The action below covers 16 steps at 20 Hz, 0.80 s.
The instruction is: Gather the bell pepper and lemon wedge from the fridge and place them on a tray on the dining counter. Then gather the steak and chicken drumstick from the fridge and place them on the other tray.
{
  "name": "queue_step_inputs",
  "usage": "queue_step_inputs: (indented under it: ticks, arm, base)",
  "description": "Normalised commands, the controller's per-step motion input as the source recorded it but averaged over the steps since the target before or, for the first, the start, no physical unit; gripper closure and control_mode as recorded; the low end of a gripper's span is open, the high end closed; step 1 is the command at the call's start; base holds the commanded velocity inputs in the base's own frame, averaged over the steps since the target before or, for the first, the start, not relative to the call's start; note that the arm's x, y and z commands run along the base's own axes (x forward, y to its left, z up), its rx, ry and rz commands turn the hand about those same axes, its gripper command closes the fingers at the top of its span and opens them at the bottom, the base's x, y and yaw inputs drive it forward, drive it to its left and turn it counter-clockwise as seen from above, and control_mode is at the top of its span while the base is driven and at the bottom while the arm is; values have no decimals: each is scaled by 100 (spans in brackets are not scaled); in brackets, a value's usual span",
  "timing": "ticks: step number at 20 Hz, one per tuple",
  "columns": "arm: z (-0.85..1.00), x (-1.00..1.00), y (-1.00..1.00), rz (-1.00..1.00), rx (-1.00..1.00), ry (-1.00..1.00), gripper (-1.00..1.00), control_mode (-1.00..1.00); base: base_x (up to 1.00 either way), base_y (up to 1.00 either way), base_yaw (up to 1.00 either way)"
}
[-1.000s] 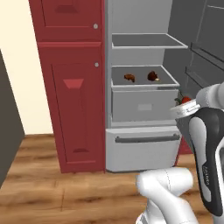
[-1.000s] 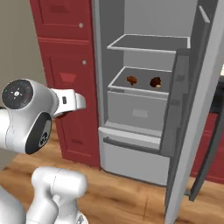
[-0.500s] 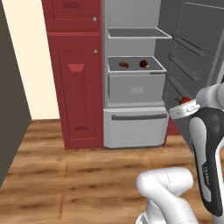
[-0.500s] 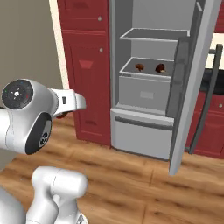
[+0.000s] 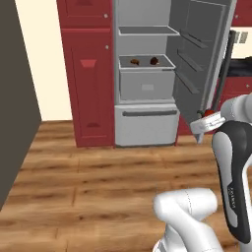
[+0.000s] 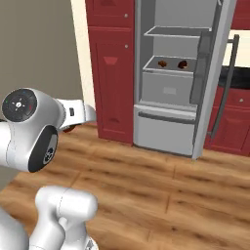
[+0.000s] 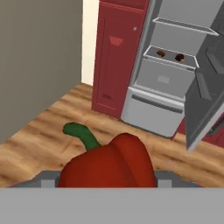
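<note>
So the one red bell pepper (image 7: 109, 164) is sitting right in the gripper (image 7: 107, 183), green stem sticking up and off to the left in the hand view; the fingers are spread wide around it, pinching it on both sides, though the tips themselves are mostly hidden behind the pepper. From the left base view you can just catch a bit of red at the end of the arm (image 5: 209, 112), held up in the air above the wood floor (image 5: 88, 182) and well apart from the fridge (image 5: 147, 78). The fridge door (image 5: 202, 54) is swung open, one door, with a few shelves on its inside. Inside I count one flat shelf (image 5: 147, 30) up top and a second one below it, over a closed clear drawer, and there are two small dark brownish things (image 5: 144, 61) lying side by side around the middle of the lower shelf; too small to say which is the steak and which the drumstick. Below that is one closed bottom drawer (image 5: 146, 125). A red cabinet (image 5: 91, 74) stands just left of the fridge, touching it.
</note>
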Motion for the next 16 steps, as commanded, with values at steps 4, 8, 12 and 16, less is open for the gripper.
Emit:
queue_step_inputs:
  ticks: [4, 8, 12, 16]
  arm:
    - [0, 0, 0, 0, 0, 0, 100, 100]
    - [0, 0, 0, 0, 0, 0, 100, 100]
    - [0, 0, 0, 0, 0, 0, 100, 100]
    - [0, 0, 0, 0, 0, 0, 100, 100]
  base:
    - [-100, 4, 0]
    - [-100, 4, 0]
    - [-100, 3, 0]
    - [-100, 3, 0]
